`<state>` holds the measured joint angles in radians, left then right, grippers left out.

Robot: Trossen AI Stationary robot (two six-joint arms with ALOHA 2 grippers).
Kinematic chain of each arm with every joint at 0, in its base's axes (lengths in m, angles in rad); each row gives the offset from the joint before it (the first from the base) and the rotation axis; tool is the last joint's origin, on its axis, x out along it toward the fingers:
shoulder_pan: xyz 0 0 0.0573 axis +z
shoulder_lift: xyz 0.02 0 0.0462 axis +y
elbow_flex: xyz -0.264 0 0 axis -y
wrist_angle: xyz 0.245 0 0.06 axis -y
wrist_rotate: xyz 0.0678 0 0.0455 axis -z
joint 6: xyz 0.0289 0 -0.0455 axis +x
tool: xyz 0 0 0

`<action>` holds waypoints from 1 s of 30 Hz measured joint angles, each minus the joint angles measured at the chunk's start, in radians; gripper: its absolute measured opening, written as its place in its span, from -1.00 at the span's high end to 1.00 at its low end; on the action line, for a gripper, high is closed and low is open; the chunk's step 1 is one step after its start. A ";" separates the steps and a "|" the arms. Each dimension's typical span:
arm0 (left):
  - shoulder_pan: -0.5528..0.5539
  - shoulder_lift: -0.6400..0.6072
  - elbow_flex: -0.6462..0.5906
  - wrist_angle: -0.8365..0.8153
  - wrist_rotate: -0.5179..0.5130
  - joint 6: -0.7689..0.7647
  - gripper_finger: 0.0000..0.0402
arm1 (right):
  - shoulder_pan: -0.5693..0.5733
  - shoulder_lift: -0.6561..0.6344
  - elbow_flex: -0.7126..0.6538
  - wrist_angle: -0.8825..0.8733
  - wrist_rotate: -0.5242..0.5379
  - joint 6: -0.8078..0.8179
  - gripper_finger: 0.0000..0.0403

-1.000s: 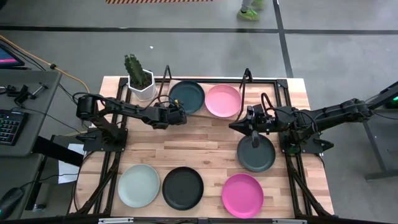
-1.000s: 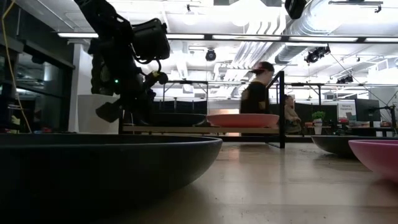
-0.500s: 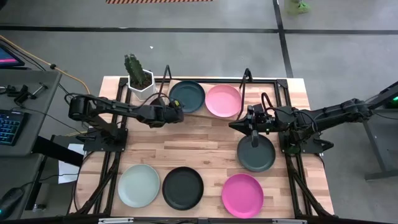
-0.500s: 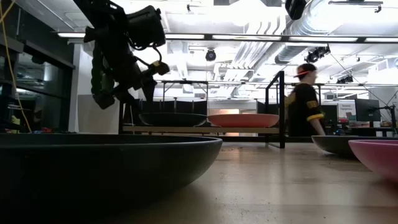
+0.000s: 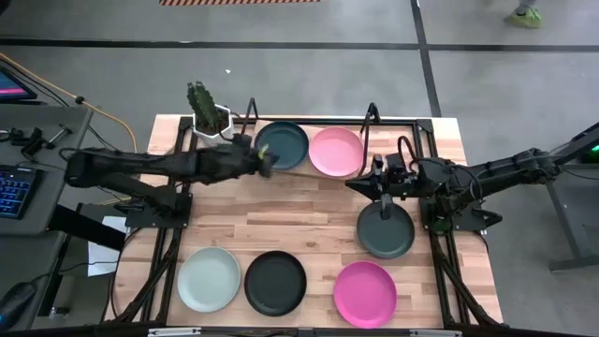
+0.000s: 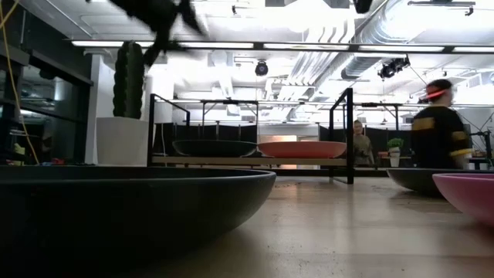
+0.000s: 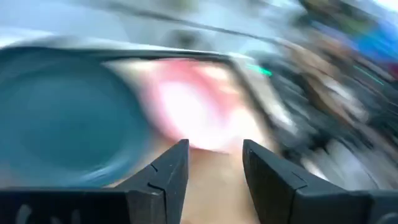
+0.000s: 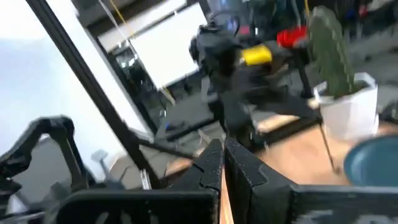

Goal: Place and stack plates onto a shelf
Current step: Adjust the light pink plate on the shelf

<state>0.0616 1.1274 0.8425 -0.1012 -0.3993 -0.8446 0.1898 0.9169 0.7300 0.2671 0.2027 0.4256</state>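
The shelf [image 5: 309, 174] stands at the table's far side with the dark teal plate [image 5: 285, 143] and the light pink plate [image 5: 336, 151] side by side on its board. My left gripper [image 5: 265, 157] hangs open over the teal plate's left rim, with nothing between its fingers [image 7: 214, 168]. My right gripper [image 5: 360, 187] is shut on nothing, above the table between the shelf and the dark grey plate [image 5: 385, 232]. The mint plate [image 5: 209, 279], black plate [image 5: 275, 282] and magenta plate [image 5: 365, 293] lie flat in a row near the front edge.
A potted cactus [image 5: 210, 117] stands at the far left, next to the shelf's left end. The shelf's black wire ends [image 5: 372, 113] rise beside the plates. Bare wood [image 5: 299, 215] lies between the shelf and the front row. A person [image 6: 438, 127] walks in the room behind.
My left gripper has opened beside the teal plate's rim and gone up quickly, from the shelf's level to well above it, drifting toward the far edge. The teal plate stays on the shelf. My right arm has kept still.
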 joint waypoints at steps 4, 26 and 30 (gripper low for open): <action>-0.044 -0.152 0.000 0.129 0.255 0.250 0.35 | 0.000 0.000 0.011 0.060 0.069 -0.041 1.00; -0.075 -0.499 0.000 0.033 0.179 0.536 0.99 | -0.351 -0.019 0.301 -1.480 0.477 0.812 1.00; -0.075 -0.498 0.000 0.033 0.180 0.559 1.00 | -0.419 -0.078 0.025 -1.272 0.304 0.865 1.00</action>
<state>-0.0135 0.6291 0.8429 -0.0682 -0.2195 -0.2854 -0.2293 0.8386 0.7547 -1.0046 0.5069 1.2905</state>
